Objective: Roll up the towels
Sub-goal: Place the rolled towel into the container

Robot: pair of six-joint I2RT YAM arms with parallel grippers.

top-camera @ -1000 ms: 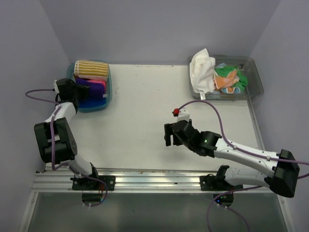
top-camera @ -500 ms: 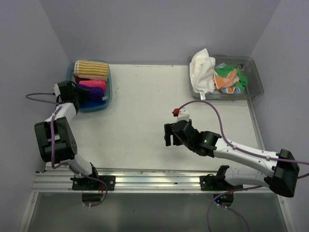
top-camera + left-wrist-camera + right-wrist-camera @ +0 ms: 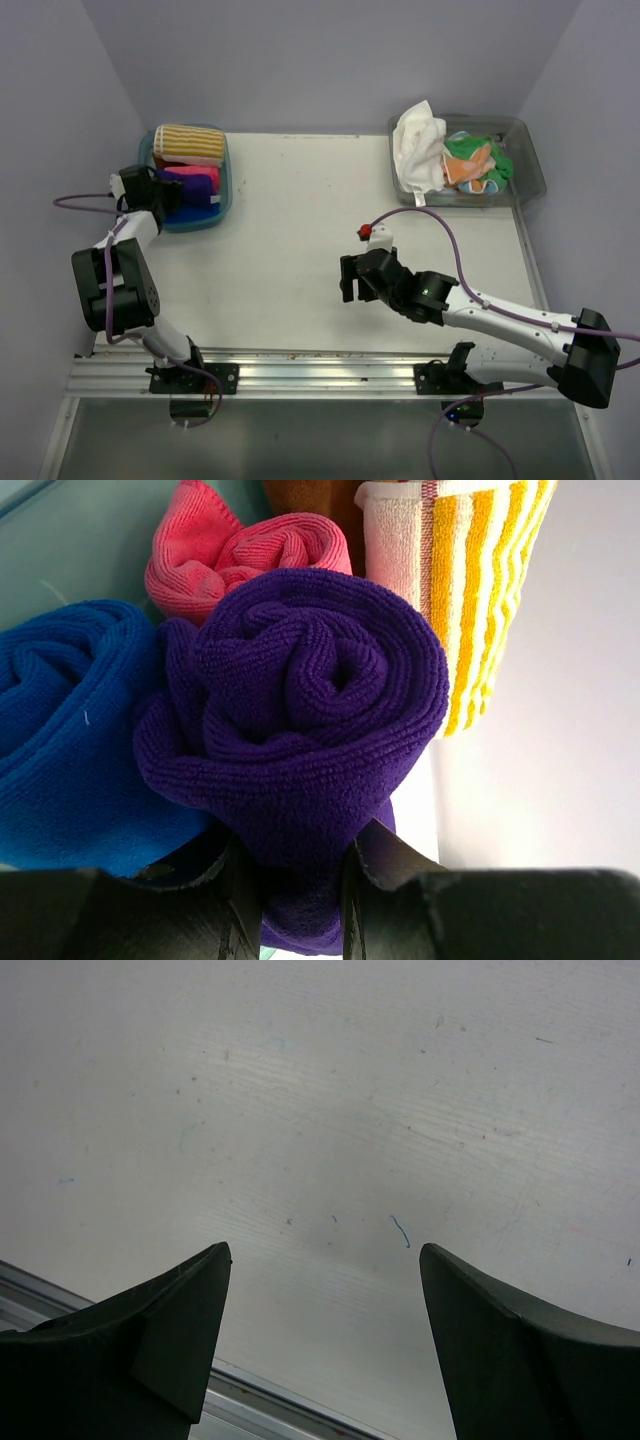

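Observation:
In the left wrist view my left gripper (image 3: 300,855) is shut on the lower end of a rolled purple towel (image 3: 310,680), one finger pressing each side. Beside it lie a rolled blue towel (image 3: 60,740), a pink roll (image 3: 230,555) and a yellow-and-white striped roll (image 3: 470,590). From above, the left gripper (image 3: 165,195) sits at the left side of the teal tub (image 3: 226,190), which holds these rolls. My right gripper (image 3: 347,278) hovers open over bare table, its jaws (image 3: 325,1250) holding nothing. Unrolled white (image 3: 418,145), green (image 3: 470,150) and orange (image 3: 465,172) towels fill a clear tub (image 3: 530,175).
The teal tub stands at the table's back left and the clear tub at its back right. A purple cable (image 3: 440,225) loops over the table behind the right arm. A metal rail (image 3: 320,370) runs along the near edge.
The left gripper shifted slightly at the teal tub and the towels in it moved: the pink roll now shows above the purple one. The right arm has stayed still.

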